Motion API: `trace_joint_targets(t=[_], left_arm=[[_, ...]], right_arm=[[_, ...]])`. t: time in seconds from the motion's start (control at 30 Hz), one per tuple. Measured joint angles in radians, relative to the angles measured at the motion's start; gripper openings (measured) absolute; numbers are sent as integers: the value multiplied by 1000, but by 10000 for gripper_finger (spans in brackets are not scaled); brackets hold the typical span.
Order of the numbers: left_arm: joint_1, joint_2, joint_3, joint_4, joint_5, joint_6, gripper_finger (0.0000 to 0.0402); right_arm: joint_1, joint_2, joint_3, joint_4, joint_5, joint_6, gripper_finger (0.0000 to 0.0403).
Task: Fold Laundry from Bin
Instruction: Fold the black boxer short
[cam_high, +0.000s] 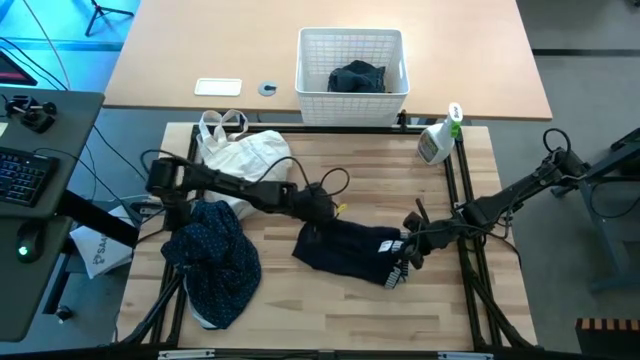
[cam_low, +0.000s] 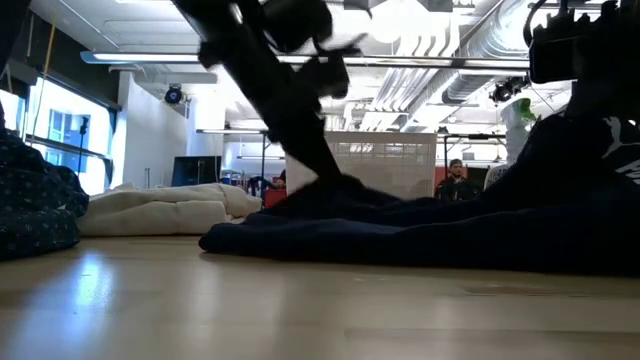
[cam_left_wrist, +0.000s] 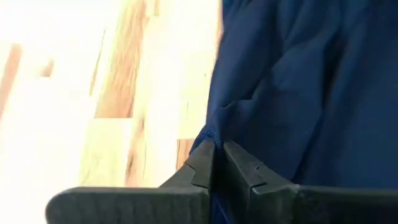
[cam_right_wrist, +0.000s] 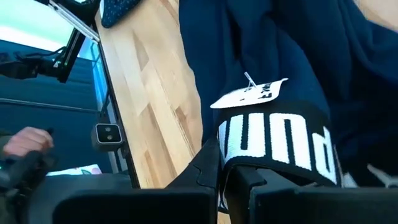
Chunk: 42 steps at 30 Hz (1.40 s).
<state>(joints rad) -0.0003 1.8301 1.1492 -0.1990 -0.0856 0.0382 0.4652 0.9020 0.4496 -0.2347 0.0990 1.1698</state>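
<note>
A plain dark navy piece (cam_high: 345, 248) lies in the middle of the wooden table, its black lettered waistband (cam_high: 396, 266) at the right end. My left gripper (cam_high: 322, 217) is shut at its far left corner. My right gripper (cam_high: 408, 252) is shut at the waistband end. A navy shirt with tiny white dots (cam_high: 215, 258) lies bunched at the near left. The white lattice bin (cam_high: 351, 88) stands on the far table with a dark garment (cam_high: 357, 77) inside. My left gripper pinches an edge of the navy piece (cam_left_wrist: 209, 134) between its two fingers, at the far left corner. The fingers (cam_left_wrist: 198, 163) slant down from the table's left. The cloth rises slightly at the hold; the rest lies on the table. My right gripper pinches the black waistband with white letters (cam_right_wrist: 273, 148) between its two fingers, beside a white tag (cam_right_wrist: 252, 94). It comes slanting down from the table's right. That end of the piece (cam_low: 580, 160) is raised off the table and the rest lies flat.
A cream-white cloth bag (cam_high: 243, 152) lies at the far left of the table, beside my left arm. A spray bottle (cam_high: 438, 140) stands at the far right corner. A person (cam_low: 455, 176) shows far behind the table. Bare wood runs along the near edge.
</note>
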Motion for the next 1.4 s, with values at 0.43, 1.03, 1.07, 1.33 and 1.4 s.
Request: trace_joint_targets(t=[0.43,1.03,1.07,1.33,1.4], left_arm=[[98,66,-10,-129,117,-91,89],[58,78,26,-163,46,-8,94],[54,79,26,-163,39,-8,79],[6,10,28,-182,9,-8,6],[-8,-7,27,-199,-2,-8,2]], right_arm=[[0,1,0,-94,51,0,3],[0,1,0,-93,51,15,3],[0,1,0,-97,51,10,3],[0,1,0,-98,48,-8,3],[0,1,0,-98,42,-8,3]])
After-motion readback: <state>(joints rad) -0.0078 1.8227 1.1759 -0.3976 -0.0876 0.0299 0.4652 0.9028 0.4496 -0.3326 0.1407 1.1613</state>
